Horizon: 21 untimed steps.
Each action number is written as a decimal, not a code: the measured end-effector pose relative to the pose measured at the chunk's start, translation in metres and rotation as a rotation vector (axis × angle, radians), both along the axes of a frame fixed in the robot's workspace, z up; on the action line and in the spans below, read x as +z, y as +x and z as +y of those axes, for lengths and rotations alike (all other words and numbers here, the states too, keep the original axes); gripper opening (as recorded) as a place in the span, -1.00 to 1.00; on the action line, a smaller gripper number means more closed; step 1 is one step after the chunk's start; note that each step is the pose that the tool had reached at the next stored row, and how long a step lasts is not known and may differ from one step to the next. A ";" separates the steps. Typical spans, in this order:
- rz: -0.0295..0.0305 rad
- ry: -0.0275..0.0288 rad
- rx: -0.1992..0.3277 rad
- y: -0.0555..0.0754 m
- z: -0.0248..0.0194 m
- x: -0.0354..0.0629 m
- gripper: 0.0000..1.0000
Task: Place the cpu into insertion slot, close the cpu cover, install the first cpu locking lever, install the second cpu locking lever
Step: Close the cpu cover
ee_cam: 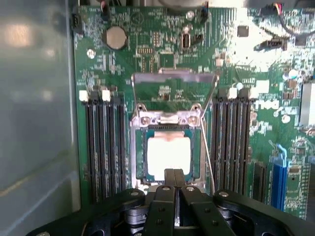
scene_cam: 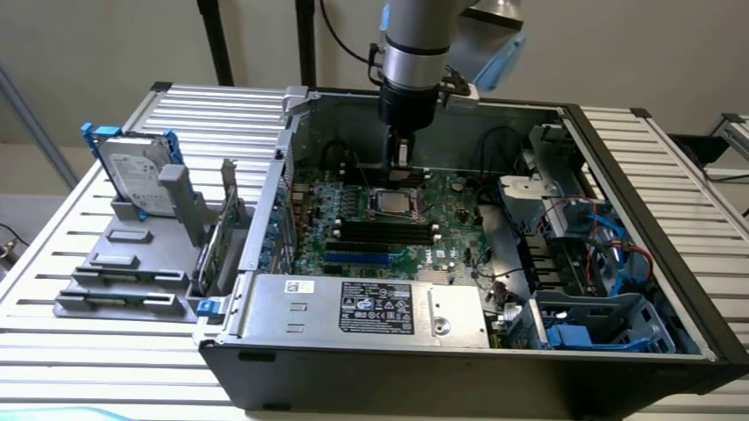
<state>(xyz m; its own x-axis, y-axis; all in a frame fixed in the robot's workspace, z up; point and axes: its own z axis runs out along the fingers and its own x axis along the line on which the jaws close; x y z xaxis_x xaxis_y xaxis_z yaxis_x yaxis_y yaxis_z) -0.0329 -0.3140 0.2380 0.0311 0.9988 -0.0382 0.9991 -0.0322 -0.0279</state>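
Wrist view gives you the clearest read: the cpu (ee_cam: 168,156) lies flat inside the insertion slot (ee_cam: 202,162), its pale top square to the rim, so the first step looks done. The cpu cover (ee_cam: 172,77) stands raised on its hinge at the far side of the slot, with green board showing through its cut-out. I judge the cover-closing step to be the one in hand. The gripper (ee_cam: 174,178) has its fingers pressed together and holds nothing. The tips sit at the slot's near edge, just over the chip's border; whether they touch it you cannot tell. Closing that frame looks to call for a push from behind the raised plate with the tips kept shut, and for staying off the thin locking lever (ee_cam: 211,101) standing loose beside it. In the exterior view the gripper (scene_cam: 402,167) hangs at twelve o'clock of the cpu (scene_cam: 392,203). The black memory slots (scene_cam: 381,232) lie at six o'clock, the case wall (scene_cam: 284,175) at nine, and the cables and drive cage (scene_cam: 574,237) at three. Open room is mainly straight up; sideways you are boxed in.
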 end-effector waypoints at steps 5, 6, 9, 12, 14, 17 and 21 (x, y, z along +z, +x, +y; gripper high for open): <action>0.0076 0.0138 0.000 0.021 -0.0006 0.0082 -0.79; 0.0086 0.0182 0.000 0.026 -0.0008 0.0101 -0.79; 0.0113 0.0288 0.000 0.039 -0.0014 0.0154 -0.79; 0.0150 0.0331 0.000 0.051 -0.0029 0.0198 -0.79; 0.0183 0.0341 0.000 0.060 -0.0043 0.0225 -0.79; 0.0237 0.0352 0.000 0.073 -0.0064 0.0247 -0.79; 0.0315 0.0355 0.000 0.091 -0.0096 0.0247 -0.79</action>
